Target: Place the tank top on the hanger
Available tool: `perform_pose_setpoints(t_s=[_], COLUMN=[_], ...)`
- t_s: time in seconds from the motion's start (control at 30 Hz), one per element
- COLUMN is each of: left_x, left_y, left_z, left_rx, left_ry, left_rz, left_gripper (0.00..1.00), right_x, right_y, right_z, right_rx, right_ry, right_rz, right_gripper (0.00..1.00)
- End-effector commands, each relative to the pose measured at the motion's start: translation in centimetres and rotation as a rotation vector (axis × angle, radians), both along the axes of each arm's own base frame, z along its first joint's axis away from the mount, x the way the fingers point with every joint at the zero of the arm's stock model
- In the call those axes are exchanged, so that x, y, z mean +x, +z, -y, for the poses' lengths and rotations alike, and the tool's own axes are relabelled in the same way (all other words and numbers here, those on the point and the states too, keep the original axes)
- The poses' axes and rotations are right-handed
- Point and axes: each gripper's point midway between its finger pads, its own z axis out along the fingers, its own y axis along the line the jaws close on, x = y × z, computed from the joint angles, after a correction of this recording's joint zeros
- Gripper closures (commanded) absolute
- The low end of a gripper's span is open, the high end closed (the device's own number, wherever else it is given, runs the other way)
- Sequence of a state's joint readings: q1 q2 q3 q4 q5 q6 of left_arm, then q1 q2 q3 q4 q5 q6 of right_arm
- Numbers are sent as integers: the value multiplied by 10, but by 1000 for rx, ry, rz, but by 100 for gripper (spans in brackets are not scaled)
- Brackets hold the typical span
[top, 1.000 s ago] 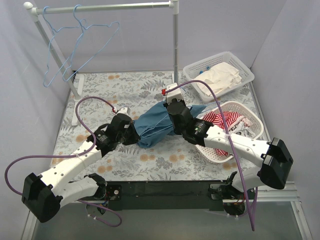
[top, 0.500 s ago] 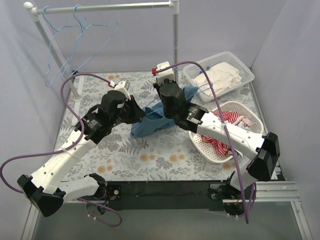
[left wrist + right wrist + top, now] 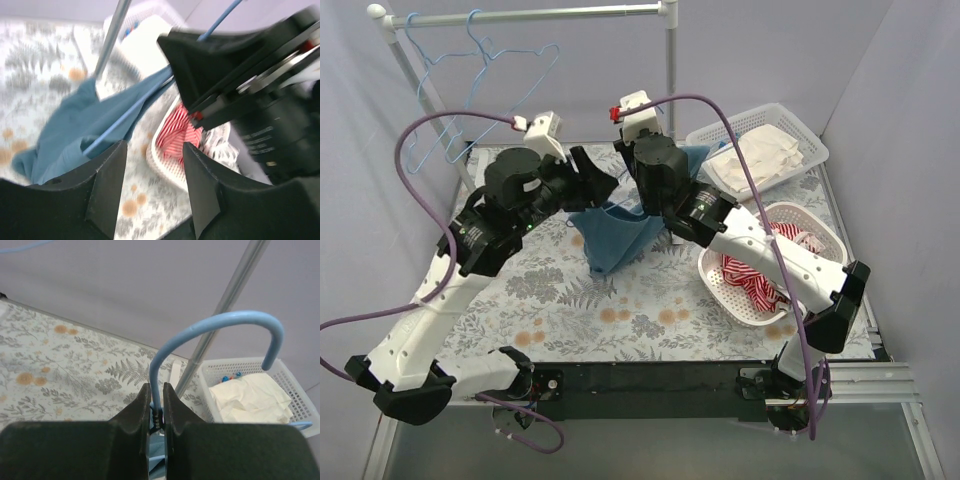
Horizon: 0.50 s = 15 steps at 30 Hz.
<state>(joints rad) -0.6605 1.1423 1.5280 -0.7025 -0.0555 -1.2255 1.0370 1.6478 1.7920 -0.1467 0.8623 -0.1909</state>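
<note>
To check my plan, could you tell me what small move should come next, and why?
Probably close the left end effector on an edge of the tank top to spread it: the right end effector is shut on the hanger below its hook, the cloth hangs bunched from the wire, and the left stands open beside it.

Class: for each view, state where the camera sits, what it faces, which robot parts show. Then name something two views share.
Top external: above and behind the bases, looking down at the table; both arms show.
Left wrist: on the left arm, facing the tank top and striped garment; own fingers and the right arm show.
Right wrist: on the right arm, facing the hanger hook clamped between its fingers.
Shared: both wrist views show the hanger.
</note>
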Motion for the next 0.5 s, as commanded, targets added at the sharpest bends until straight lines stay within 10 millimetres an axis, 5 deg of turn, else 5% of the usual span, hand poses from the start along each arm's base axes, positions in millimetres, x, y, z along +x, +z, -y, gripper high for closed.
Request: perform_pose_setpoints(t_s=[0.0, 0.1, 0.27, 0.33, 0.47], left_x=[-15, -30, -45, -50, -54], left_y=[112, 173, 226, 239, 241], left_z=[-26, -46, -61, -67, -67], left_rx=[-100, -182, -204, -220, -200], left_ry=[34, 70, 85, 94, 80], left_rz=[332, 499, 651, 684, 706], left_gripper=[51, 48, 48, 47, 46], right_x=[-19, -40, -90, -105, -116], right_y=[95, 146, 232, 249, 247], right_z=[10, 15, 38, 44, 47], right_rx=[179, 294, 485, 558, 582], right_ry=[71, 168, 362, 429, 477], right_rz=[125, 188, 312, 337, 332], right_gripper=[99, 99, 99, 99, 99])
